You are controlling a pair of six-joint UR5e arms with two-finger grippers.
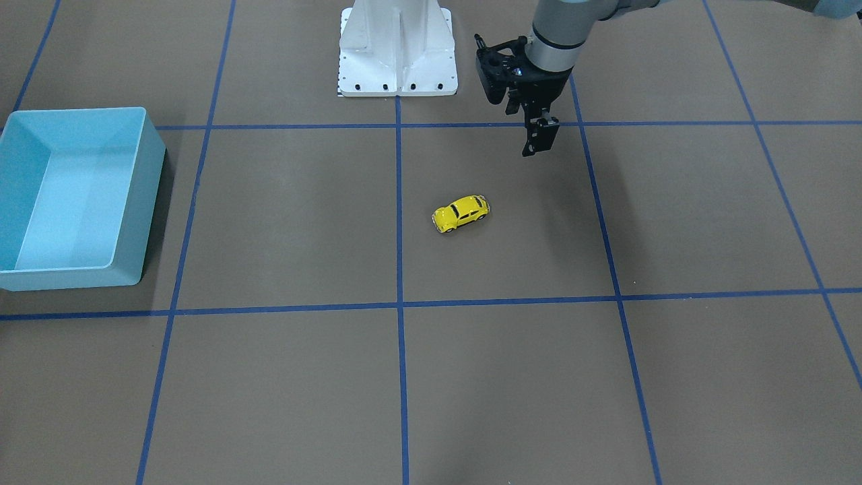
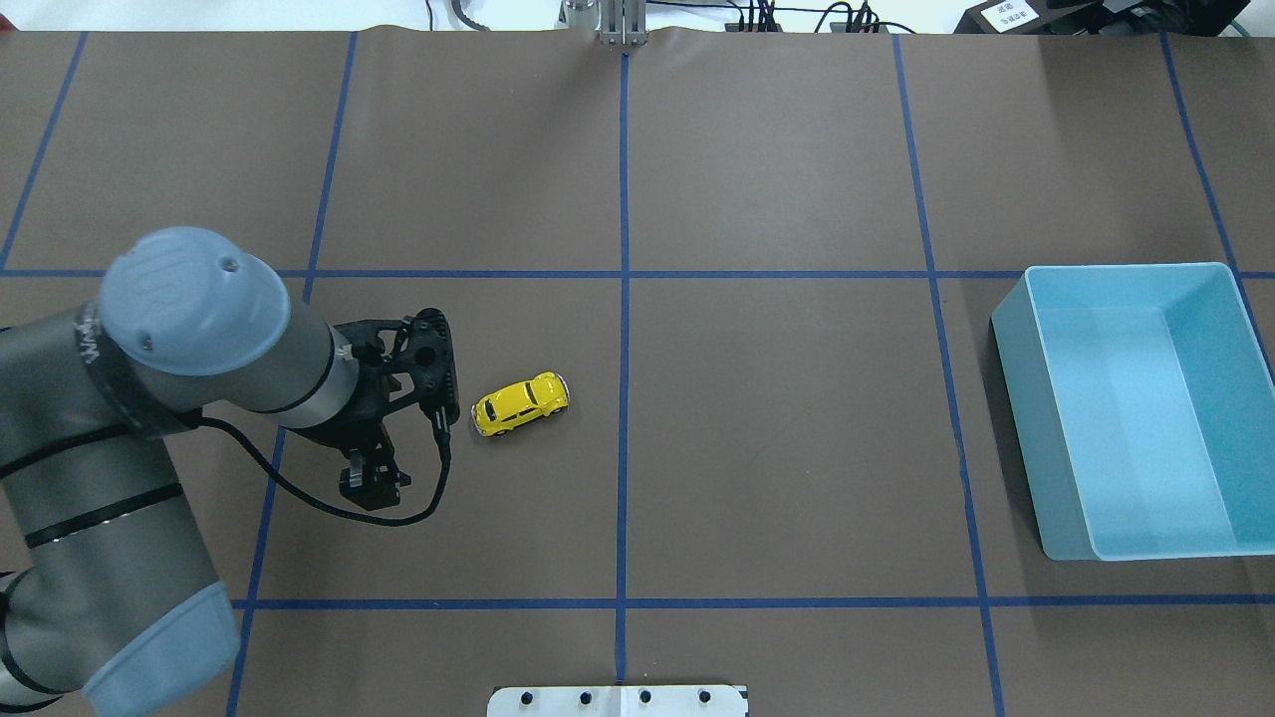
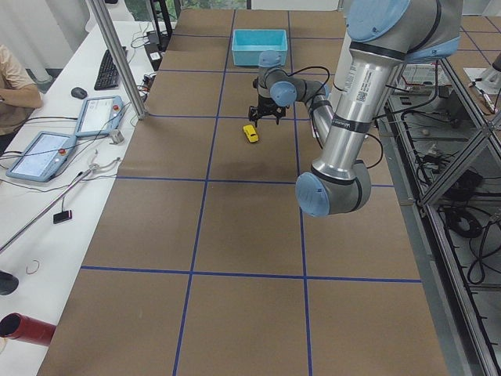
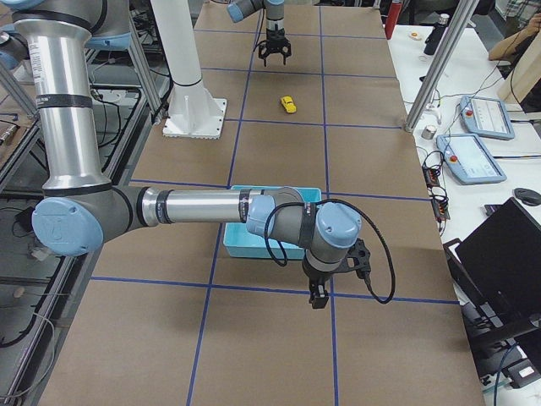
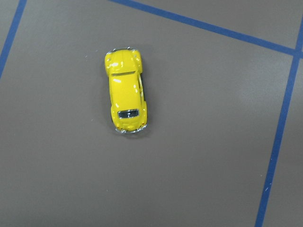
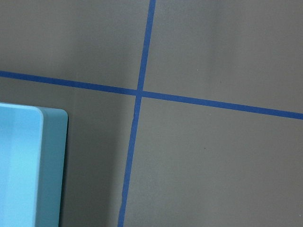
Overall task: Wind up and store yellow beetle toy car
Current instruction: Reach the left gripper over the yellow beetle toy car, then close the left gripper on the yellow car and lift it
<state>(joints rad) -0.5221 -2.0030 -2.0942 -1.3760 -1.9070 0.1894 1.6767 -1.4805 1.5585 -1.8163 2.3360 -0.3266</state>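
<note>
One brown, blue-gridded table (image 2: 797, 448). Yellow beetle toy car (image 2: 520, 402) lies near left gripper (image 1: 540, 138), which is spread and empty. Bin (image 2: 1016, 418) is well apart. Right gripper (image 4: 318, 297): grip state we cannot tell.

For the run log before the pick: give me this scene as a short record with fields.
car: yellow beetle toy car, on its wheels on the table, nothing touching it
bin: light blue bin, empty, well away from the car on the robot's right side
left gripper: open, holding nothing, above the table beside the car
right gripper: over the table beside the bin; open or shut cannot be told
task state: car not yet gripped, not in the bin
</note>
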